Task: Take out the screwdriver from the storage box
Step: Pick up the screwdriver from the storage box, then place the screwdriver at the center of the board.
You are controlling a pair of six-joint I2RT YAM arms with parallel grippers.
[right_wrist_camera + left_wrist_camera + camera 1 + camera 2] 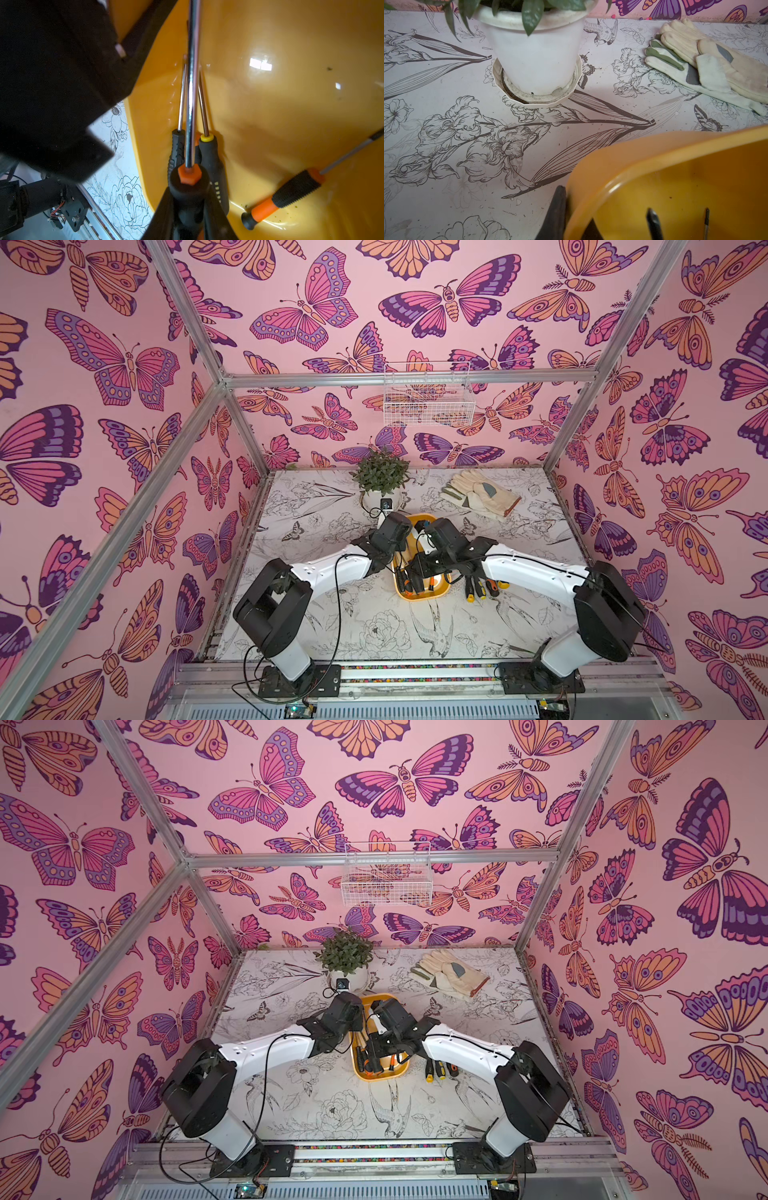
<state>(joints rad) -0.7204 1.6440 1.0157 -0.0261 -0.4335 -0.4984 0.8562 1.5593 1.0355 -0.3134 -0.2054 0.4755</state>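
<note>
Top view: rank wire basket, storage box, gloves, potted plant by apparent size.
1. wire basket, though it hangs higher on the wall, so nearness to the camera may inflate it.
2. storage box, judged by its outline; the arms cover much of it.
3. gloves and potted plant: look alike, not ranked.

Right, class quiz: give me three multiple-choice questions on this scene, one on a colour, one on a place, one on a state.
1. What colour is the box? A yellow, B blue, C green
2. Where do the gloves lie? A in the box, B on the table, C on the floor
3. The right gripper is: A open, B shut on a glove, C shut on a screwdriver

Answers: A, its rim shows yellow; B, they lie on the table's far side; C, it clamps the black handle.
</note>
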